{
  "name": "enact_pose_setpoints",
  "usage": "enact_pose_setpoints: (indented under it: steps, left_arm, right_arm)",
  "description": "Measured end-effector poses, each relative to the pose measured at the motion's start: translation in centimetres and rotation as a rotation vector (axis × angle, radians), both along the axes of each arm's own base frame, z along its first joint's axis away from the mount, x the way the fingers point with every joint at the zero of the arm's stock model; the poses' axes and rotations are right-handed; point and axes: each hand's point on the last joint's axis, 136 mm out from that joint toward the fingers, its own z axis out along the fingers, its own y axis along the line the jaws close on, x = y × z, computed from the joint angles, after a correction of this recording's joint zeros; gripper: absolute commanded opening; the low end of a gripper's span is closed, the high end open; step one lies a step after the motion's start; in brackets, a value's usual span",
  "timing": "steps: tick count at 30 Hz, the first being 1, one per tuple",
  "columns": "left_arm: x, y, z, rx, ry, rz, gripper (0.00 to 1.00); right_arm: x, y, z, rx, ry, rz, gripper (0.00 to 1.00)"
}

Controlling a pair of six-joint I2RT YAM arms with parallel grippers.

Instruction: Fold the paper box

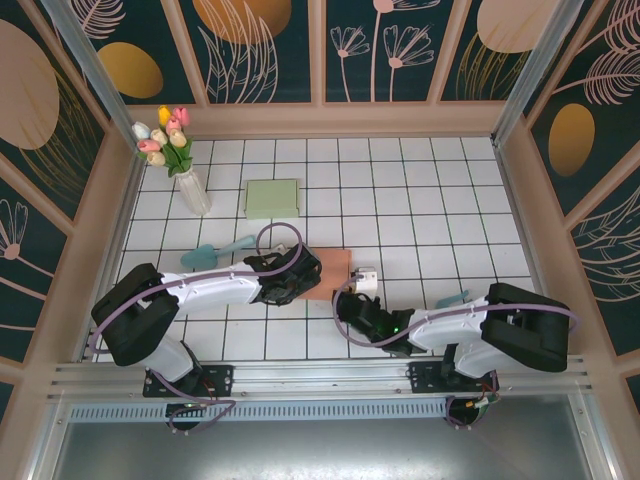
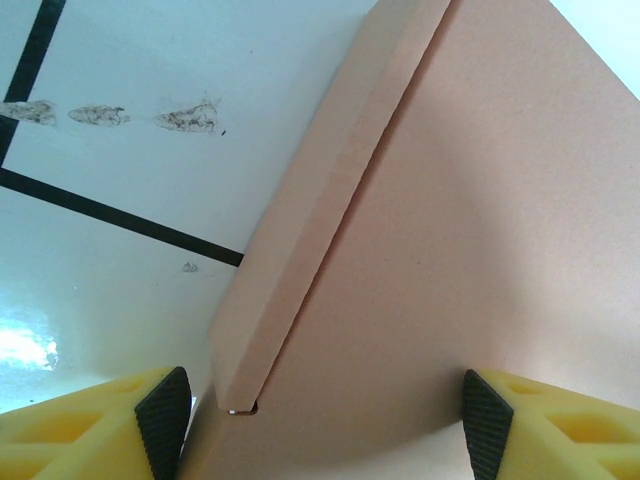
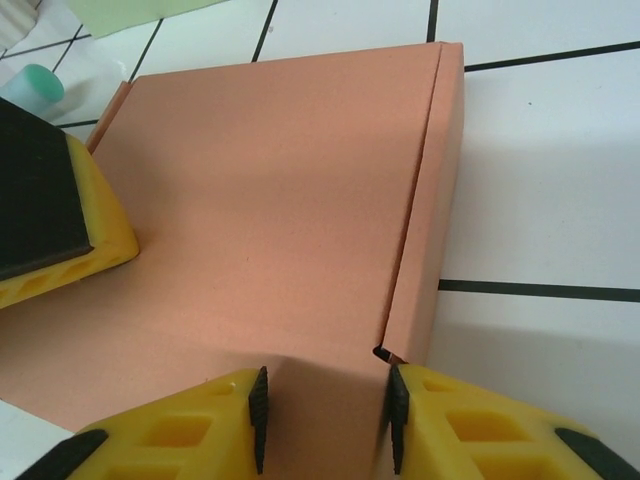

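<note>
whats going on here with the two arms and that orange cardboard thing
Two robot arms are working on a salmon-coloured paper box lying mostly flat on the tiled table. The left gripper is open over the box's panel, beside a raised side flap. The right gripper has its jaws narrowly apart at the box's near edge; whether it is pinching the cardboard is unclear.

Top external camera looks steeply down from high behind the arm bases (image 1: 190, 382), at 6 o'clock. Both wrist cameras sit very close over the paper box (image 1: 336, 265) (image 2: 450, 250) (image 3: 270, 200), shared by all views.
</note>
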Motion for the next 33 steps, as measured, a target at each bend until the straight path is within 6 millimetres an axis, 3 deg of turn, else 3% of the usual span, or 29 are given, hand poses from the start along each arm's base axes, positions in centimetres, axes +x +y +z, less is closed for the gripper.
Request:
enact_pose_setpoints:
  steps: [33]
  left_arm:
    - [0.63,-0.08,-0.09,0.045,-0.032,-0.018,0.72]
  right_arm:
    - [-0.90,-0.51,-0.75,0.089,0.001,-0.013,0.33]
